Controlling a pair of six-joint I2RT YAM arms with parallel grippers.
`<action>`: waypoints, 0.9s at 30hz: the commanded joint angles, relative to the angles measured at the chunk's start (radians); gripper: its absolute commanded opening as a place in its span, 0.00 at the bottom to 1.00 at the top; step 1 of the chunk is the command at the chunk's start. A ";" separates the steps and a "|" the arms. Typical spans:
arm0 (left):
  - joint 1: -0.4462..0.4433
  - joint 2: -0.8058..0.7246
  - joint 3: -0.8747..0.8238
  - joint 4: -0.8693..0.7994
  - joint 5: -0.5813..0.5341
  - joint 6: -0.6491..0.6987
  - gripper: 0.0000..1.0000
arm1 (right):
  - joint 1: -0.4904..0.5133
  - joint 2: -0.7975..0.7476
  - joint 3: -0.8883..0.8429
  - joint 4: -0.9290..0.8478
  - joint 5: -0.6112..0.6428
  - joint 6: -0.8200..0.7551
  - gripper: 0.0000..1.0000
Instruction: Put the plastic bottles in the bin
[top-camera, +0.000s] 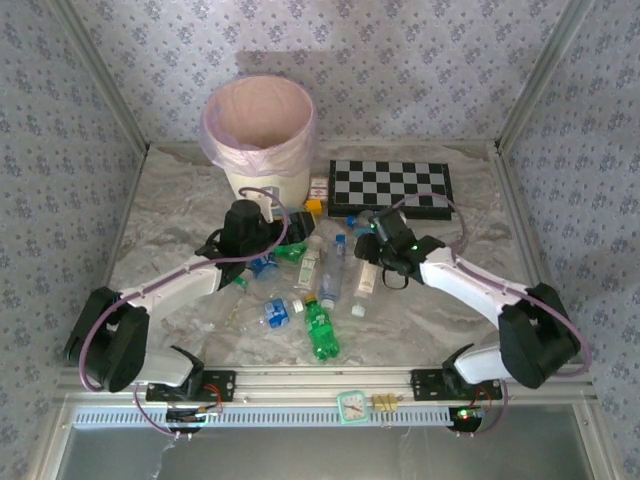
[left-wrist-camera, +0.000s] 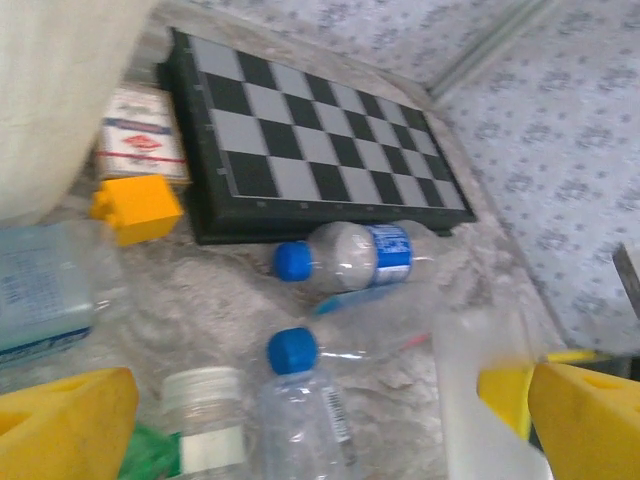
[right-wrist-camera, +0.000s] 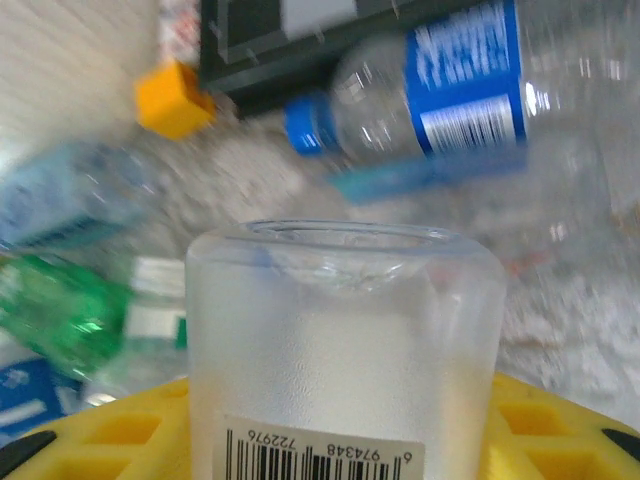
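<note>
the right pincer (top-camera: 383, 243) is clenched on a frosted bottle (right-wrist-camera: 345, 340), whose long axis runs crosswise to the way its fingers point, above the other plastic bottles (top-camera: 322, 335) strewn on the worktop (top-camera: 170, 215). the left pincer (left-wrist-camera: 320, 430) hangs spread wide and empty, and is the nearer one to the goal. the bin (top-camera: 265, 178) stands farther back and to the left of the held bottle, so the carry likely has to run up-left past the left arm.

Frosted bottle (right-wrist-camera: 345, 350) runs off the bottom edge, blue-label bottle (right-wrist-camera: 465, 90) gets clipped at the right, green bottle (right-wrist-camera: 60, 310) is pure blur.
</note>
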 joint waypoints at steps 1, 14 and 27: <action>-0.007 0.022 0.060 0.105 0.167 0.015 1.00 | -0.023 -0.009 0.078 0.097 -0.034 -0.082 0.50; -0.116 0.148 0.211 0.009 0.375 0.106 1.00 | -0.055 0.048 0.184 0.225 -0.209 -0.087 0.50; -0.142 0.273 0.277 -0.035 0.332 0.098 0.99 | -0.049 0.027 0.142 0.261 -0.222 -0.066 0.49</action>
